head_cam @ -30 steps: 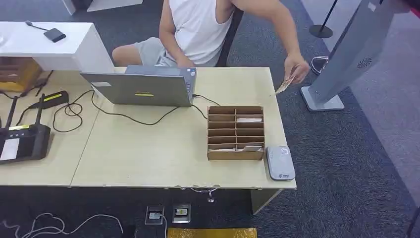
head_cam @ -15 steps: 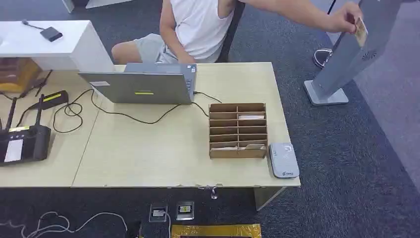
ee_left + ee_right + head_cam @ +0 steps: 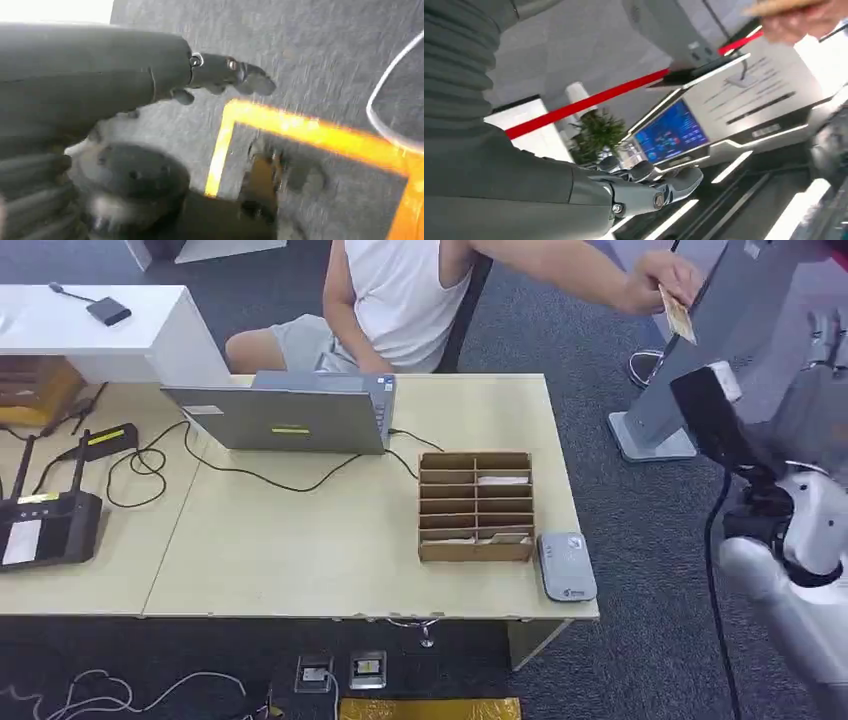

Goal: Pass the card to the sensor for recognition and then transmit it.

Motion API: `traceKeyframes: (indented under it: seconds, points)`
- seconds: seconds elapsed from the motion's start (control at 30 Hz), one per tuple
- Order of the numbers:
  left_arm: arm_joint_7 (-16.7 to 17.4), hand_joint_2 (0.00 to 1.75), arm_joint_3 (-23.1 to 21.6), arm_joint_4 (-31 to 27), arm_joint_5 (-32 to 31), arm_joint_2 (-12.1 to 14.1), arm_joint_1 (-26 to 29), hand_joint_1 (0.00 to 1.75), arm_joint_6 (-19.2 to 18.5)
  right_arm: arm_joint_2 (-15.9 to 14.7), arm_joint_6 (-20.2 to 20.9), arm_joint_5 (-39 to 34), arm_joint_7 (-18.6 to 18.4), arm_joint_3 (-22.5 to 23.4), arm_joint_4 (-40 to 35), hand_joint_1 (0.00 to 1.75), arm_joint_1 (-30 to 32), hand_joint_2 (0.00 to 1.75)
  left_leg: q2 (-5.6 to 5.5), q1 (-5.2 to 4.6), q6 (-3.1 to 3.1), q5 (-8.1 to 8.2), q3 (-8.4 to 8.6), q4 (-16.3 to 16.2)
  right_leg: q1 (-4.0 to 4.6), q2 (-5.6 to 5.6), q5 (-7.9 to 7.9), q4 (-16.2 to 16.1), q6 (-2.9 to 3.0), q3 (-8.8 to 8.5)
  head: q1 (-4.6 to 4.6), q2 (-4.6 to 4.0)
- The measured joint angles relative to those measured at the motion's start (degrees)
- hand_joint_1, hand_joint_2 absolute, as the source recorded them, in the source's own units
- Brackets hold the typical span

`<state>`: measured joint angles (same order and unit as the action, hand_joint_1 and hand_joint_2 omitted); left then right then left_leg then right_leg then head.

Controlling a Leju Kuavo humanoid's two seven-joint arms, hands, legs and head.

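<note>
A person seated behind the table holds a tan card [image 3: 678,312] out at arm's length, high on the right beside the grey kiosk [image 3: 720,330]. My right arm [image 3: 790,530] is raised at the right edge, just below and to the right of that card. In the right wrist view my right hand [image 3: 644,192] has its fingers stretched out and holds nothing, and the card [image 3: 776,6] lies beyond the fingertips in the person's hand. The grey card sensor [image 3: 566,566] lies on the table's front right corner. My left hand [image 3: 225,77] hangs over the floor with nothing in it.
A cardboard sorter [image 3: 476,506] with a few cards in its slots stands just left of the sensor. A laptop [image 3: 285,415], cables and a black router [image 3: 45,525] occupy the table's back and left. The kiosk's base [image 3: 650,440] stands on the carpet to the right.
The person's hand raised the card from above the table's far right corner up toward the kiosk. My right arm has risen into the head view. The camera shifted slightly.
</note>
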<state>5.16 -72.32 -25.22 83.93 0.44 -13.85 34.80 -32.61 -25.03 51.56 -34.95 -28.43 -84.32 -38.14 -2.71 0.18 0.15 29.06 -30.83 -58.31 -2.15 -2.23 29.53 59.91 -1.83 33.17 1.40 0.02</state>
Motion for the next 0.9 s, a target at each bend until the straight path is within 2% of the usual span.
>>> traceKeyframes:
  seconds: [0.27, 0.63, 0.67, 0.7, 0.8, 0.9]
  points:
    - [0.57, 1.75, 0.00, 0.07, 1.38, 0.59, -0.06, 0.00, -0.85, 0.22, 1.49, -0.39, 0.09, -7.37, -2.56, 0.00, 0.12, 1.75, 0.13, 0.01, -0.03, 0.01, 0.04, -0.01, 0.01, -0.09, -0.01, -0.02, 0.01, -0.01, 0.00, 0.00]
    - [1.36, 1.75, 0.00, 0.09, 1.38, 1.14, -0.12, 0.00, -2.12, 0.70, 2.32, -1.20, 0.09, -11.35, -1.65, 0.00, -1.64, 1.75, 0.13, 0.02, -0.05, 0.00, 0.02, -0.01, 0.02, -0.10, 0.00, -0.01, 0.02, 0.00, -0.02, 0.00]
    - [1.40, 1.75, 0.00, 0.09, 1.38, 1.18, -0.12, 0.00, -2.23, 0.74, 2.19, -1.35, 0.15, -11.70, -1.32, 0.05, -2.01, 1.75, 0.13, 0.02, -0.05, 0.00, 0.02, -0.01, 0.02, -0.10, 0.00, -0.02, 0.02, 0.00, -0.02, 0.00]
    - [1.46, 1.75, 0.00, 0.09, 1.38, 1.22, -0.12, 0.00, -2.29, 0.83, 2.03, -1.53, 0.17, -12.00, -1.03, 1.52, -2.35, 1.75, 0.13, 0.02, -0.05, 0.00, 0.02, -0.01, 0.02, -0.11, -0.01, -0.02, 0.02, 0.00, -0.02, 0.00]
    - [1.49, 1.75, 0.00, 0.09, 1.38, 1.27, -0.11, 0.00, -2.34, 1.05, 1.57, -2.29, 0.42, -12.84, -0.02, 1.75, -3.35, 1.75, 0.13, 0.03, -0.05, 0.00, 0.02, -0.01, 0.02, -0.10, -0.01, -0.02, 0.02, 0.00, -0.02, 0.00]
    - [1.49, 1.75, 0.00, 0.09, 1.38, 1.29, -0.11, 0.00, -2.38, 1.25, 1.16, -2.95, 0.79, -13.62, 0.87, 1.75, -4.01, 1.75, 0.14, 0.03, -0.05, 0.00, 0.03, -0.01, 0.02, -0.10, -0.01, -0.02, 0.02, 0.00, -0.02, 0.00]
